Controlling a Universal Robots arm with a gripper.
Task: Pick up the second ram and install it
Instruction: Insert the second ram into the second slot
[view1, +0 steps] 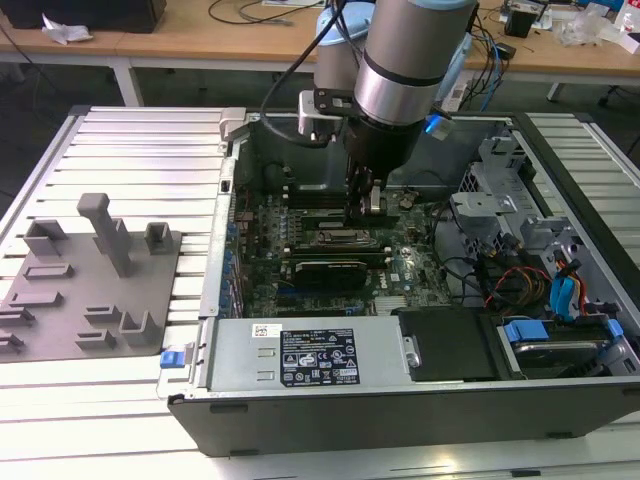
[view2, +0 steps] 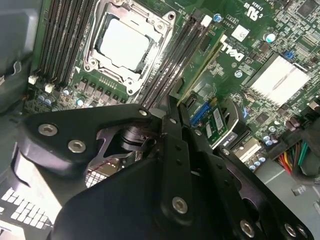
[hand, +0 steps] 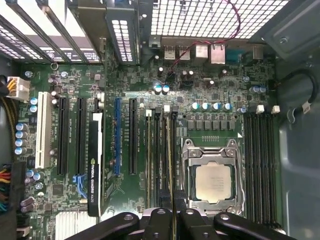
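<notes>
The second ram is a thin stick seen edge-on, held above the memory slots just beside the CPU socket. It runs out past my fingertips on both sides. My gripper is shut around its middle, with the two black fingers pressed close together. In the exterior view the gripper reaches straight down into the open computer case, right over the socket. In the second wrist view the gripper sits at the end of the slot row next to the socket.
Another stick stands two slots farther from the socket. A black card sits in an expansion slot. More memory slots lie past the socket. The power supply, drive bays and cables crowd the case. A grey fixture plate lies outside.
</notes>
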